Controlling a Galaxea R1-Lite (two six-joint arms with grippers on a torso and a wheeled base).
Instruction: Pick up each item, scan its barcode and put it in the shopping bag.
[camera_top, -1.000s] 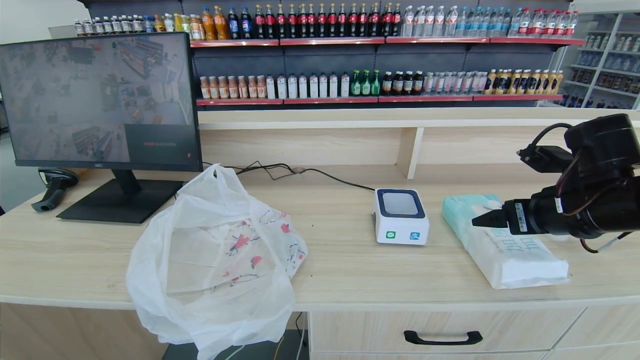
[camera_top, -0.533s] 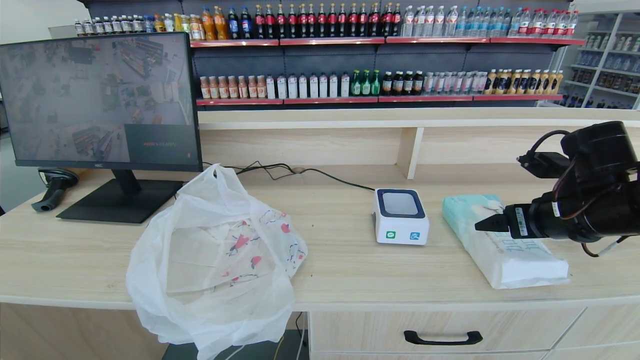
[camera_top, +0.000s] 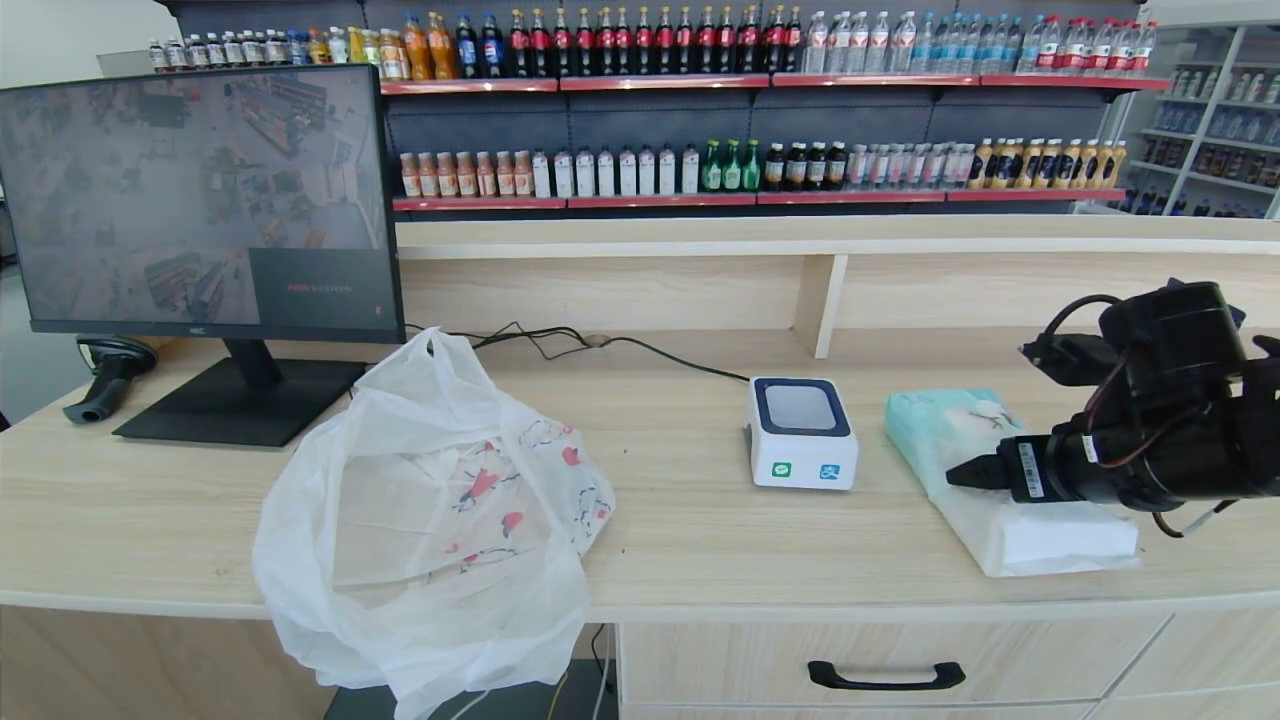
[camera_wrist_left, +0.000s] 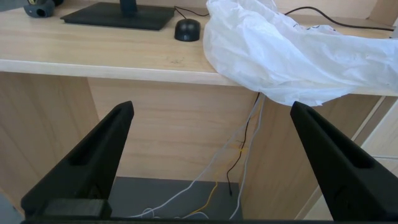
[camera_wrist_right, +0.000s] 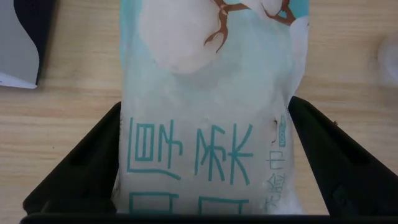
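Fingers (camera_wrist_right: 87, 162) of the right gripper (camera_wrist_right: 205, 107) are spread wide and sit on either side of the tissue pack (camera_wrist_right: 205, 62), one along each long edge, with the pack filling the gap between them; whether they press on the wrapper cannot be told. From the head view this right gripper (camera_top: 975, 470) is low over the middle of the tissue pack (camera_top: 940, 430), which lies flat on the table (camera_top: 700, 540) at the robot's right, its teal end toward the back and its white end toward the front edge. Just to the left of the pack stands the white barcode scanner (camera_top: 802, 430), its dark-framed window facing up; the two are close but apart, and a corner of the scanner (camera_wrist_right: 18, 37) shows beside the pack in the right wrist view. Farther left the white plastic shopping bag (camera_top: 430, 530) is slumped on the table, with a red-patterned item showing through it and its lower part hanging over the front edge. Below table height, the left gripper (camera_wrist_left: 211, 107) has its fingers (camera_wrist_left: 93, 155) spread wide with nothing between them, facing the table's front panel where the shopping bag (camera_wrist_left: 292, 56) droops over the edge above loose cables (camera_wrist_left: 242, 162). A monitor (camera_top: 200, 190) stands at the back left, with a handheld scanner (camera_top: 105, 380) beside its base.
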